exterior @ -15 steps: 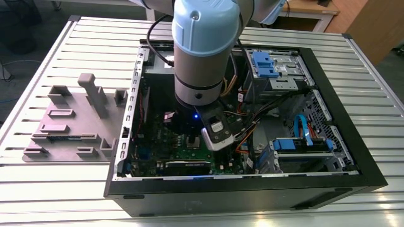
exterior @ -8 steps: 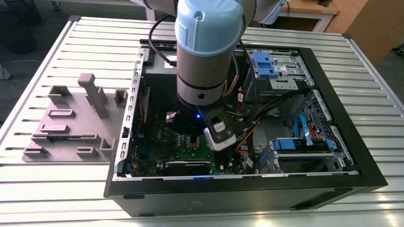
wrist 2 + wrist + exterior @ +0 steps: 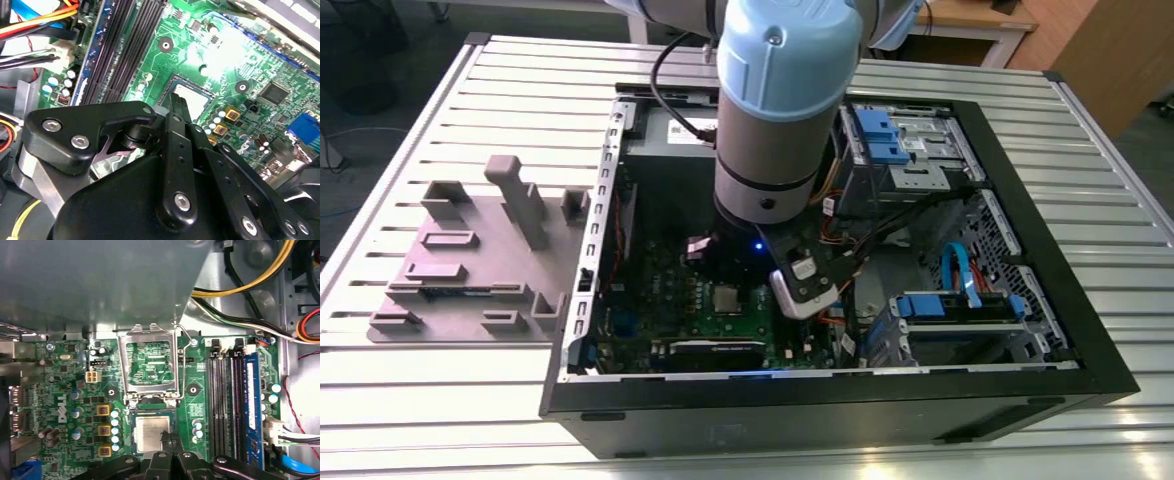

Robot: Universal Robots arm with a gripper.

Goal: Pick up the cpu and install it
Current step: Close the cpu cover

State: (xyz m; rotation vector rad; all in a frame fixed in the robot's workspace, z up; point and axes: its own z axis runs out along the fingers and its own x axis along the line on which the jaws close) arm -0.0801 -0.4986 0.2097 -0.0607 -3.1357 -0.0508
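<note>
One slatted metal table under everything in the exterior view. Carrying an open black computer case, with a grey moulded fixture just beside it at nine o'clock. Reaching down into the case from twelve o'clock, a thick arm with a pale blue joint. Flat on the case floor, a green motherboard, with long black memory slots along one edge. Near the board's middle, a hinged metal socket frame standing up and open (its wire lever lifted alongside). Right next to the frame's hinge, the cpu, lying flat and square in the socket, silvery top up. In the exterior view, found at about six o'clock from the arm's lower end. Over one edge of the cpu, the gripper, jaws closed tight together with nothing between them. Possibly touching the metal top, though hard to judge in either wrist view. In the second wrist view, black fingers crossing one side of the cpu.
</note>
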